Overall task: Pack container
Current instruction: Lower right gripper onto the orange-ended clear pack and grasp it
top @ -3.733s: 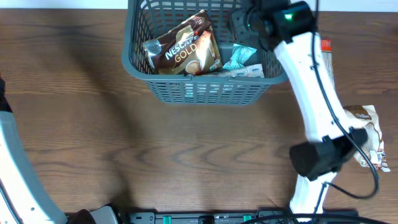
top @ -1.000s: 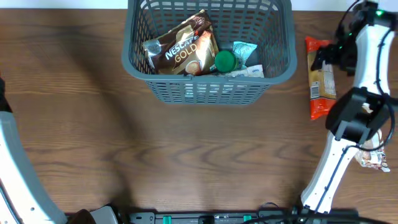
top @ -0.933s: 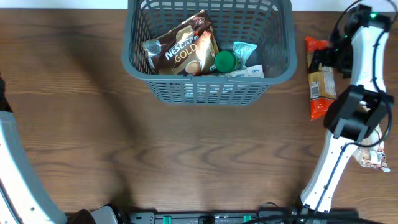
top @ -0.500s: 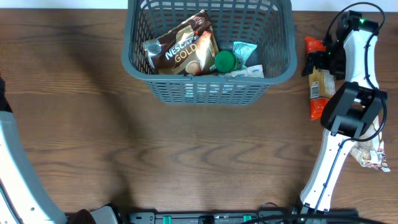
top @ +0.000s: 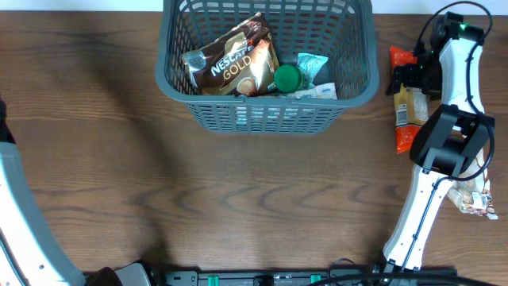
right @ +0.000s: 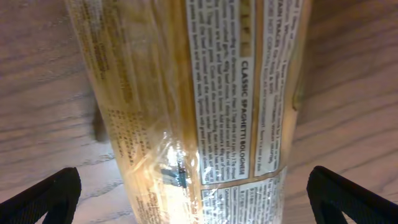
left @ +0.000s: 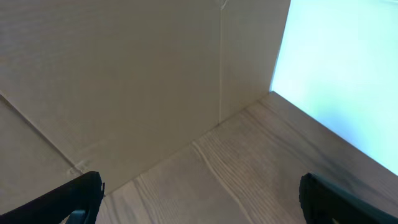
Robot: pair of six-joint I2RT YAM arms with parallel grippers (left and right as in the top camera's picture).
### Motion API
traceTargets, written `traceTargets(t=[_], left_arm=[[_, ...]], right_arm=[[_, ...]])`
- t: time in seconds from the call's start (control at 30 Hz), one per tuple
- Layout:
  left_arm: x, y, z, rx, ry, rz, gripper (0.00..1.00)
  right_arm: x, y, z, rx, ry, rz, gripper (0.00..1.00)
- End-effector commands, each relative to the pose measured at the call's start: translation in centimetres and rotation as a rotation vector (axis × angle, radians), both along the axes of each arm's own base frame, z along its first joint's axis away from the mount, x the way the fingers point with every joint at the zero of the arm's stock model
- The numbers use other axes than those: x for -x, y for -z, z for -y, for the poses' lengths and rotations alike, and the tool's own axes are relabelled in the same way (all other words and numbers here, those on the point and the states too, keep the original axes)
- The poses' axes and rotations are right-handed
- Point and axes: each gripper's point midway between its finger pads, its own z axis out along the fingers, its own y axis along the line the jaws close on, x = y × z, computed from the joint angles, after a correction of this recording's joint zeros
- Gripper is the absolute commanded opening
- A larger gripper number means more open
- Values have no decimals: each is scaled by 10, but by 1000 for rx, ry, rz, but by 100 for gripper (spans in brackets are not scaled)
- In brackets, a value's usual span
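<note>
The grey basket (top: 262,116) is sitting at the top centre of the overhead frame, with a coffee packet (top: 232,59) and a green-capped item (top: 286,77) lying inside it. At the upper right, a spaghetti packet (top: 406,107) is lying on the table (top: 238,199), well apart from the basket. The right gripper (right: 198,199) is being held close over that packet, its fingers (right: 43,193) spread wide to either side, nothing being pinched. The left gripper (left: 202,202) is likewise being held with fingers spread, nothing between them.
</note>
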Motion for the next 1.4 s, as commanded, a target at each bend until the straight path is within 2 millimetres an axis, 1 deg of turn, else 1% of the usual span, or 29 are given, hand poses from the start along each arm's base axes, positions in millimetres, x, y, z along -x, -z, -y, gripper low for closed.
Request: traceTargets(t=[0.0, 0.27, 0.43, 0.63, 0.87, 0.9, 0.93, 1.0, 1.03, 1.07, 1.1, 1.27, 1.37], left_arm=[[3, 0, -3, 1, -20, 3, 99], [3, 0, -3, 1, -20, 3, 98], [3, 0, -3, 1, -20, 3, 99], [3, 0, -3, 1, -20, 3, 99], [3, 0, -3, 1, -20, 3, 99], [3, 0, -3, 1, -20, 3, 99], [3, 0, -3, 1, -20, 3, 98], [3, 0, -3, 1, -20, 3, 99], [3, 0, -3, 1, -20, 3, 99], [3, 0, -3, 1, -20, 3, 98], [3, 0, -3, 1, -20, 3, 99], [3, 0, -3, 1, -20, 3, 99], [3, 0, -3, 1, -20, 3, 98]], right_arm=[[4, 9, 6, -9, -1, -16, 99], [3, 10, 6, -9, 0, -12, 99], [5, 19, 5, -12, 0, -23, 99], [13, 32, 3, -22, 0, -56, 99], [21, 43, -1, -37, 0, -85, 98], [22, 43, -1, -41, 0, -88, 91], [22, 44, -2, -41, 0, -89, 74], [23, 44, -2, -42, 1, -91, 21], [23, 43, -2, -42, 1, -91, 10], [23, 44, -2, -42, 1, -91, 4], [23, 43, -2, -42, 6, -90, 1], [21, 43, -10, -73, 10, -85, 1], [18, 36, -18, -97, 3, -66, 1]])
